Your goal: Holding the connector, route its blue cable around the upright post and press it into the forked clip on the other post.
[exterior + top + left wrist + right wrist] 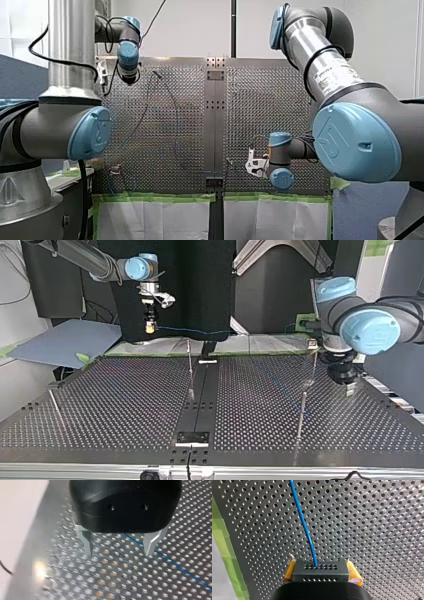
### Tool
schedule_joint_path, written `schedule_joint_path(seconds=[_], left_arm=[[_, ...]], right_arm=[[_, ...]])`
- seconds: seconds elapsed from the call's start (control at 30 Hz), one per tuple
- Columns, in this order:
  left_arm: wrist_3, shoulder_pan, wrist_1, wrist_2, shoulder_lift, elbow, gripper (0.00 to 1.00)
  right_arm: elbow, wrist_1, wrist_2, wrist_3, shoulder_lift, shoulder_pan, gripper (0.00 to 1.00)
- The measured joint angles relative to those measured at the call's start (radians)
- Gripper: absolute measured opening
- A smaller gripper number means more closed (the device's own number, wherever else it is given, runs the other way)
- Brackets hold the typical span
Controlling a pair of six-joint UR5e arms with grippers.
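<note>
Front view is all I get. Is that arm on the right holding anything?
Observer: Yes. Its wrist view shows my right gripper shut on a black connector, squeezed between yellow pads.
Operator: Is anything attached to it?
Observer: A blue cable leaves the connector's face and runs out over the perforated table.
Operator: And the other arm?
Observer: My left gripper is open, with nothing between its metal fingers. The cable runs ahead of it, ungripped.
</note>
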Motion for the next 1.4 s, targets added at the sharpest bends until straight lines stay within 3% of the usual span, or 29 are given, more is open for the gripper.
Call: schedule_joint_path(seconds=[0.27, 0.6, 0.9, 1.1, 1.4], left_arm=[[0.061, -0.017, -0.061, 0.007, 0.061, 0.061, 0.98], [0.136, -0.072, -0.142, 0.080, 0.143, 0.143, 0.98], [0.150, -0.107, -0.215, 0.145, 0.215, 0.215, 0.98], [0.160, -0.136, -0.266, 0.141, 0.254, 0.260, 0.98], [0.166, -0.152, -0.345, 0.124, 0.237, 0.214, 0.98]], right_arm=[[-0.001, 0.004, -0.006, -0.004, 0.000, 0.004, 0.00], [-0.005, 0.012, -0.005, -0.011, 0.000, 0.006, 0.00], [-0.005, 0.014, -0.005, -0.013, 0.000, 0.007, 0.00], [-0.005, 0.014, -0.006, -0.014, 0.000, 0.007, 0.00], [-0.006, 0.013, -0.006, -0.015, 0.000, 0.008, 0.00]])
